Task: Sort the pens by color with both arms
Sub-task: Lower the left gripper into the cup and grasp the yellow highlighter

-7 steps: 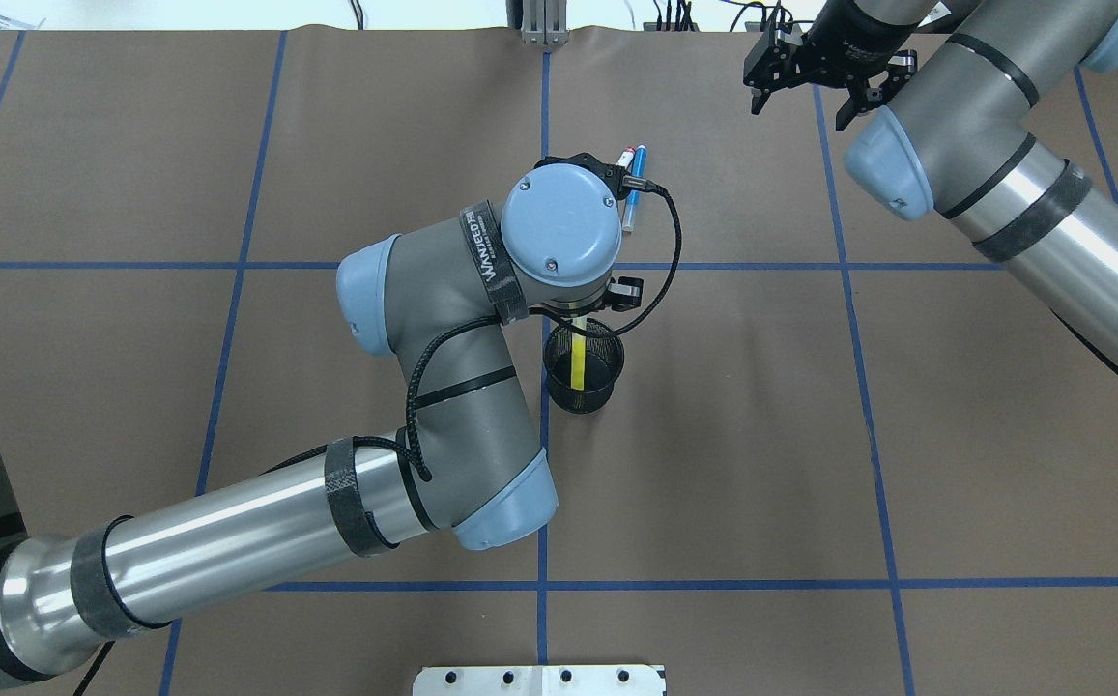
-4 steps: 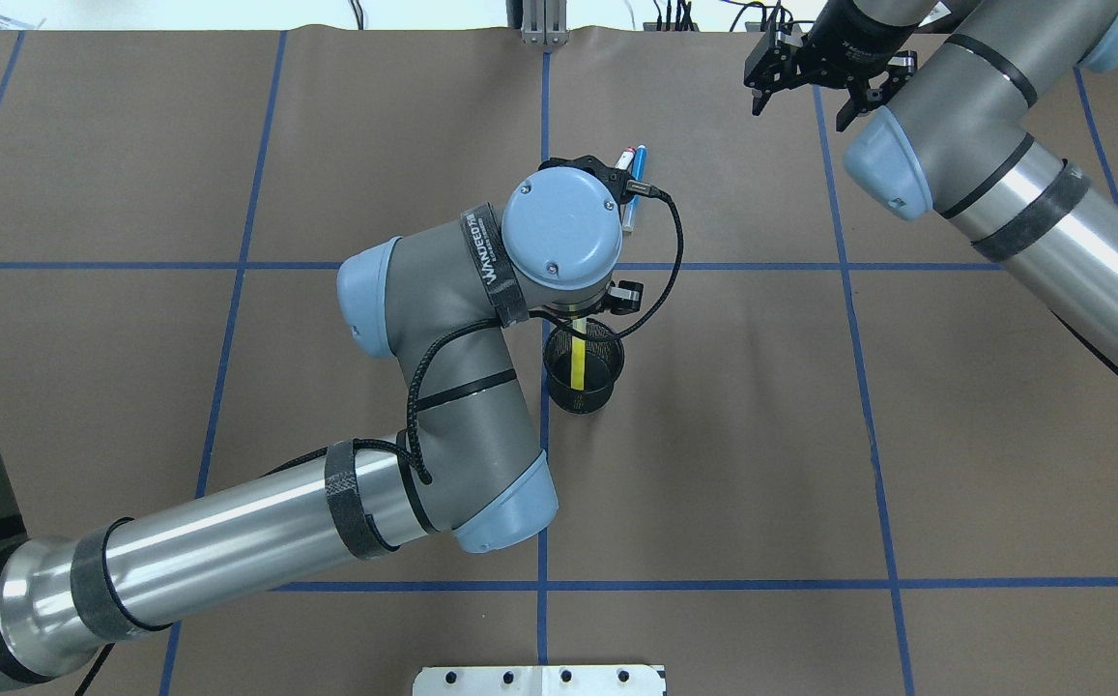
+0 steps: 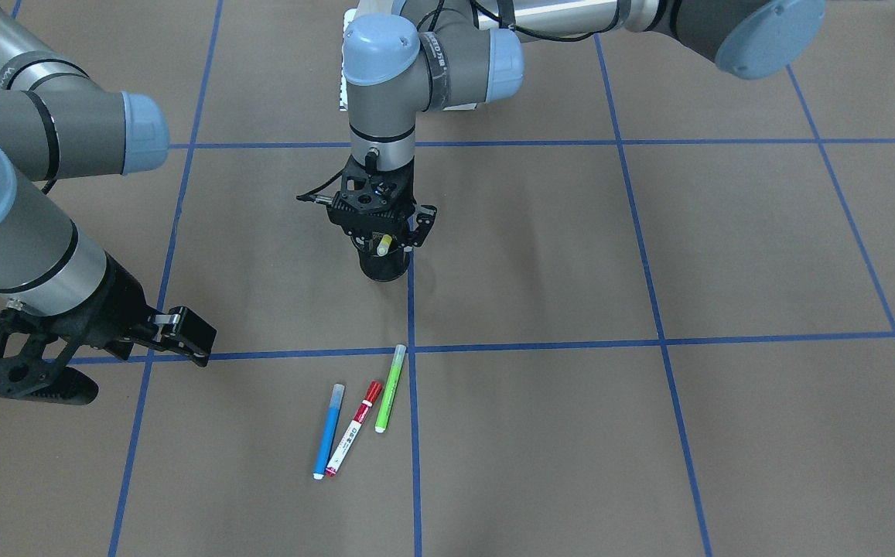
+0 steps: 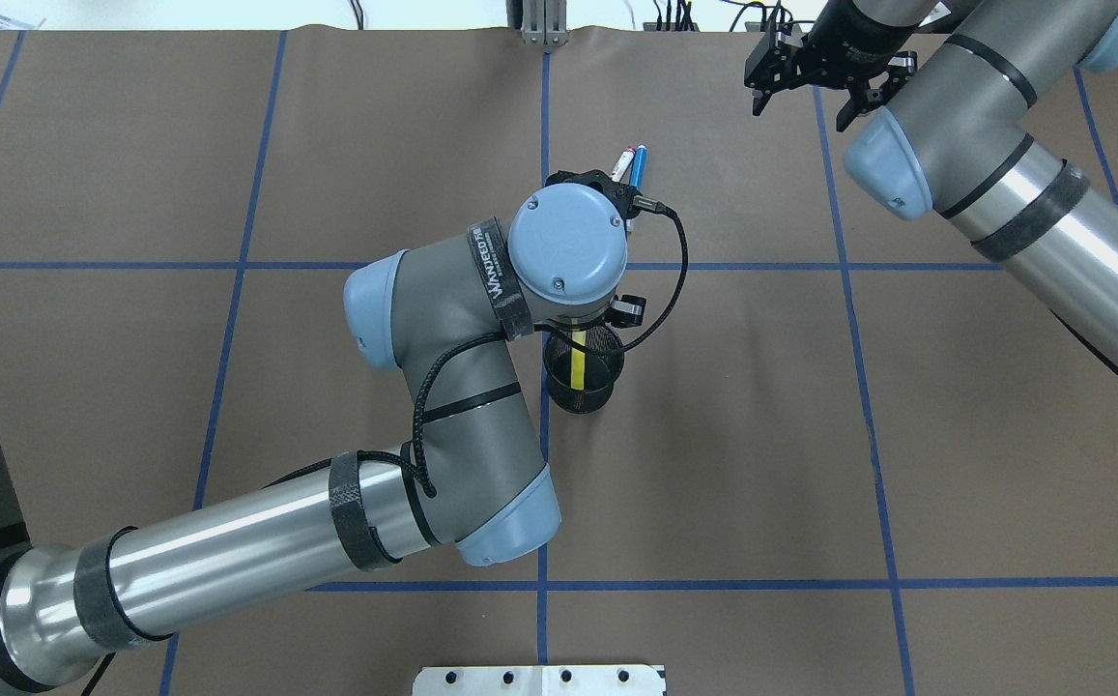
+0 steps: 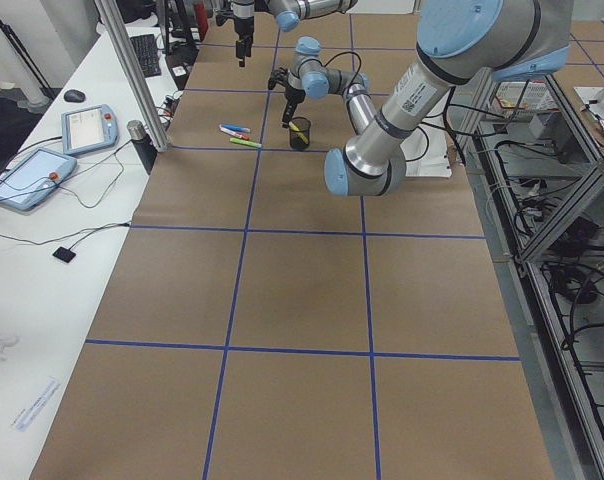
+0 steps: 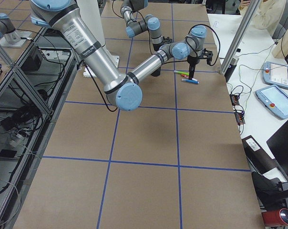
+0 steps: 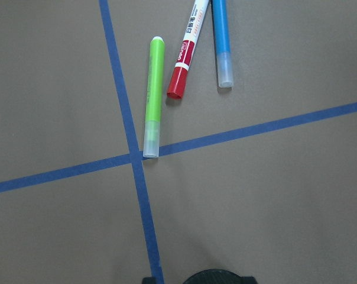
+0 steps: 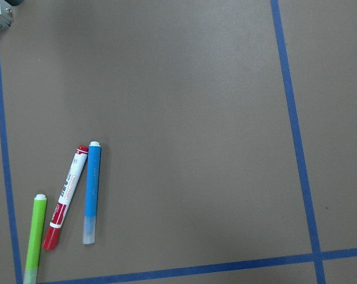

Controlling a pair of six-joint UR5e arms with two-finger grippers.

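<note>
The yellow pen (image 4: 578,368) stands tilted inside the black mesh cup (image 4: 585,377); its tip shows in the front view (image 3: 383,246). My left gripper (image 3: 385,238) hangs just above the cup with its jaws spread, and nothing is in it. The blue pen (image 3: 328,430), the red-capped white pen (image 3: 354,427) and the lime green pen (image 3: 389,387) lie side by side on the brown table past the cup. In the overhead view my left wrist hides the green pen. My right gripper (image 4: 800,108) is open and empty at the far right, well apart from the pens.
Blue tape lines (image 4: 713,266) divide the brown table cover into squares. The white metal base (image 4: 539,679) sits at the near edge. Teach pendants (image 5: 87,125) and cables lie on the white side table beyond the far edge.
My left wrist has shifted slightly above the cup, and the elbow has followed. The yellow pen stays in the cup. The right arm has hardly moved.
</note>
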